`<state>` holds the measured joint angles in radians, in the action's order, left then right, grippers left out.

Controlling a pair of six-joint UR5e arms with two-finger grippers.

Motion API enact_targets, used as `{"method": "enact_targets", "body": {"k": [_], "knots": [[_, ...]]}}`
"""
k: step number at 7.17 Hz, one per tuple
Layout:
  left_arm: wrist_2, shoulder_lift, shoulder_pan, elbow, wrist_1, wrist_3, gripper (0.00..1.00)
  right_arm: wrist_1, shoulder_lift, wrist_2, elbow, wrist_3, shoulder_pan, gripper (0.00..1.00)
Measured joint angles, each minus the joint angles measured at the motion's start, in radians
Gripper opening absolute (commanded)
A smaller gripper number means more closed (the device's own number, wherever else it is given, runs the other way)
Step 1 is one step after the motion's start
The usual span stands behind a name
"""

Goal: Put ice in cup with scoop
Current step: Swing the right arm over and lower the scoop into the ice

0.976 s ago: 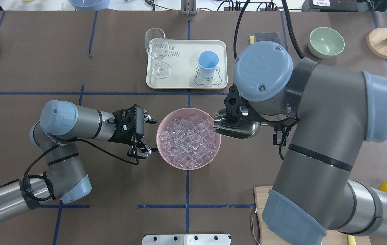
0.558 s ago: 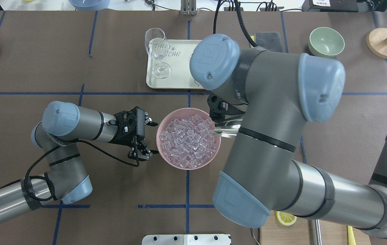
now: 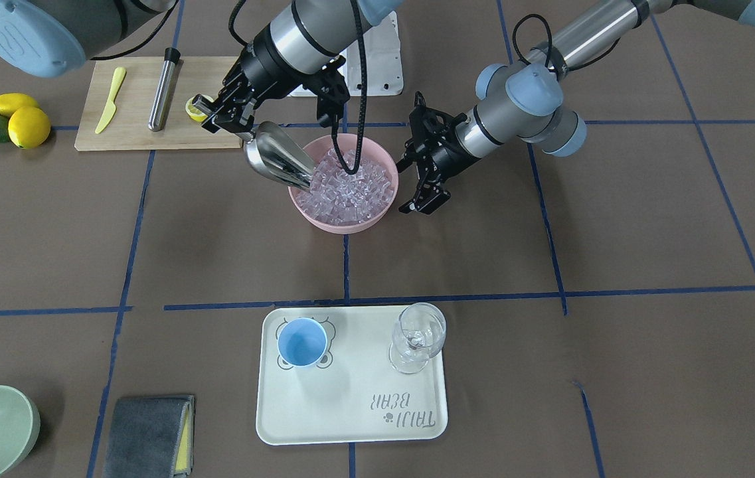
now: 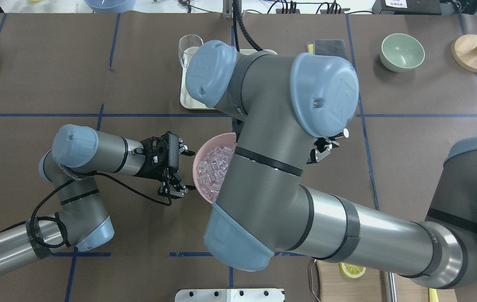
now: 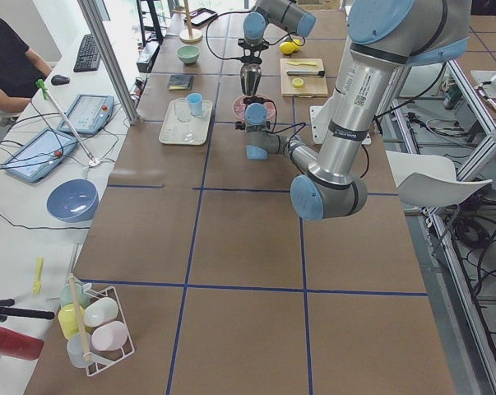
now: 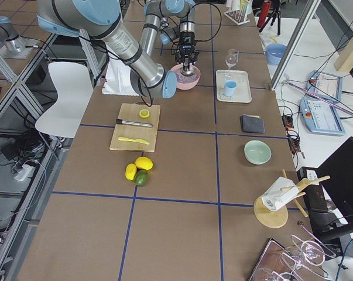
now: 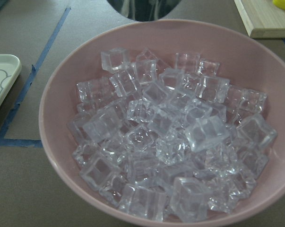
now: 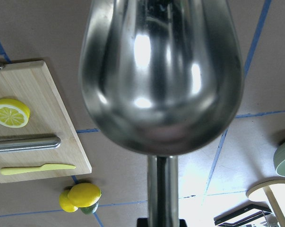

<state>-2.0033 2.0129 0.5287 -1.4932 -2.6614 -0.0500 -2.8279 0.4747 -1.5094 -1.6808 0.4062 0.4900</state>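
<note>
The shiny steel scoop (image 3: 277, 162), clamped by its bar handle in the right pincer (image 3: 239, 131), is tilted steeply with its mouth above the edge of the pink bowl heaped with clear ice (image 3: 350, 189) cubes. The left pincer (image 3: 417, 182) is held apart just beside the bowl. The light-blue cup (image 3: 302, 342) stands upright on the tray (image 3: 350, 418). Since the earlier frames, the right arm has shifted and turned a little.

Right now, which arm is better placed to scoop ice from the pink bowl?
Right. The right pincer grips the scoop, tip above the edge of the pink bowl; the left pincer is open, empty, beside it.
</note>
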Motion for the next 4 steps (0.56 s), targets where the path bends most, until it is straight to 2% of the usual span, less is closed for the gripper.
{"method": "enact_targets", "body": {"k": [4], "knots": [[0.0,0.004,-0.001,0.004,0.0,0.0,1.0,-0.07,-0.025,0.058,0.082,0.0,-0.039,0.0]]}}
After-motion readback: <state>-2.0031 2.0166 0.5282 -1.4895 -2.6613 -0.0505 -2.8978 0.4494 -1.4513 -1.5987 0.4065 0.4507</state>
